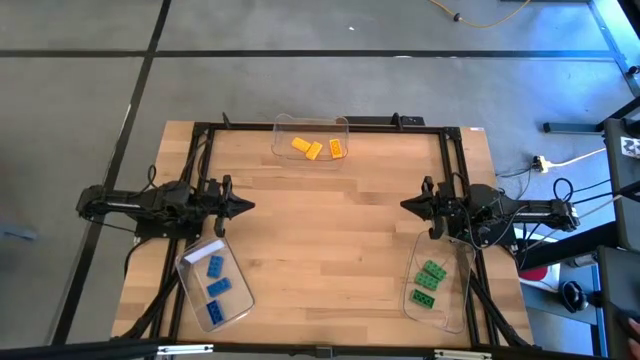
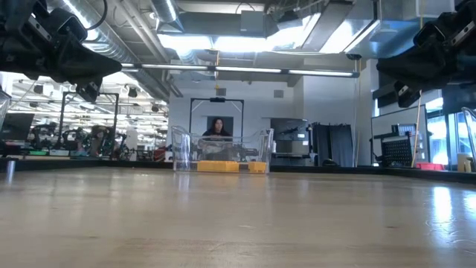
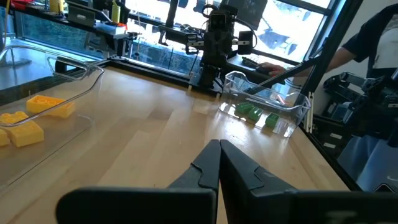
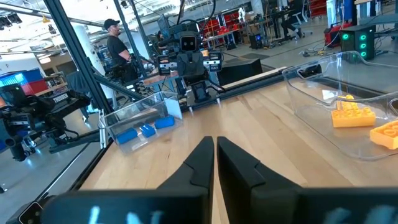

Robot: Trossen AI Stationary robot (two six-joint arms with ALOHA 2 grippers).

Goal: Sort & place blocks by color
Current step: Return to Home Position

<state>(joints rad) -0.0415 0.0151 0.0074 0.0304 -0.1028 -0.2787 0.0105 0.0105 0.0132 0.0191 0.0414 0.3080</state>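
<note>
- Markings: the only print I find is a black-and-white tag [image 1: 630, 147] at the right edge of the high view, too small to read.
- Left end effector [image 1: 247, 207]: it is held level over the left side of the bench [image 1: 330, 240] and points toward the centre, near the far end of the near-left tray [image 1: 186, 262]. In its wrist view the fingers [image 3: 205, 165] are pressed together, clenched on nothing.
- Right end effector [image 1: 405, 205]: it mirrors that pose on the right side, facing the left one and well apart from it, near the far end of the near-right tray [image 1: 462, 300]. Its fingers [image 4: 199, 162] are likewise clenched and empty.
- Yellow blocks [image 1: 314, 150]: three lie in the far tray [image 1: 312, 120] at the middle of the bench's back edge.
- Blue blocks [image 1: 218, 288]: three lie in a row along the near-left tray.
- Green blocks [image 1: 429, 282]: three lie in the near-right tray.
- Low view only: both arms hang at the upper corners, raised clear of the bench surface. Only the far tray shows, with a person [image 2: 217, 128] in the room behind it.
- Left wrist view only: the green blocks appear across the bench below the opposite arm, with the yellow ones off to one side.
- Right wrist view only: the blue blocks appear below the left arm, and a person in a cap [image 4: 117, 40] stands beyond the bench.
</note>
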